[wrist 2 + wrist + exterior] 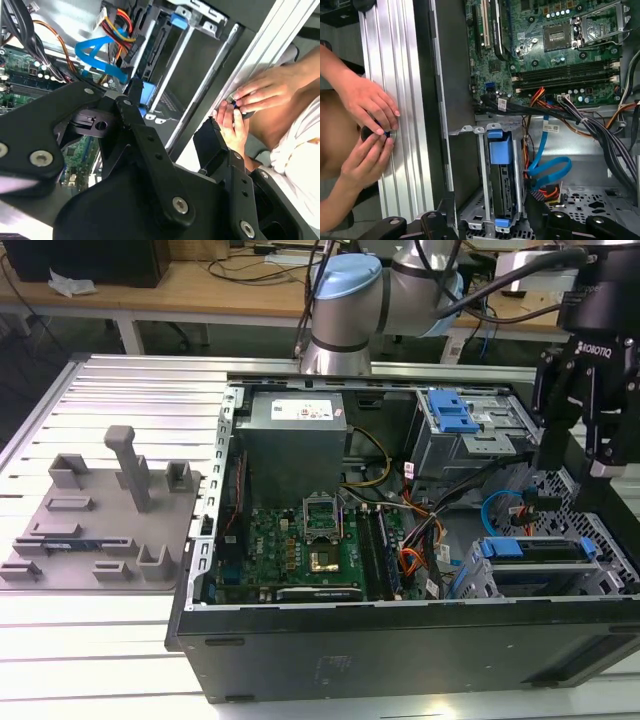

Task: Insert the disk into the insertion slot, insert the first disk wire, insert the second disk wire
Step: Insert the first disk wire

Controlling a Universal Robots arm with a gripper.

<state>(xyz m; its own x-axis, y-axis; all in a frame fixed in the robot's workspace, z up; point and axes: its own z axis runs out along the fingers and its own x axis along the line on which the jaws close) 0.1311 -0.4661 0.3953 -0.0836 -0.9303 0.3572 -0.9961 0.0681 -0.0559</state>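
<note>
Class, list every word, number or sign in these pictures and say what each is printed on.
On the gripper: white lettering on its body, a maker's mark, left unquoted.
On the power supply: a white label, print too small to read.
On the circuit board: tiny white markings, unreadable.
On the black cable: a white tag, unreadable.
No other print can be read.

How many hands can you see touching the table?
2. In the first wrist view, one hand rests on the ribbed metal table beside the computer case. The other hand is right against it, and both pinch a small dark knob. More could be out of frame.
</note>
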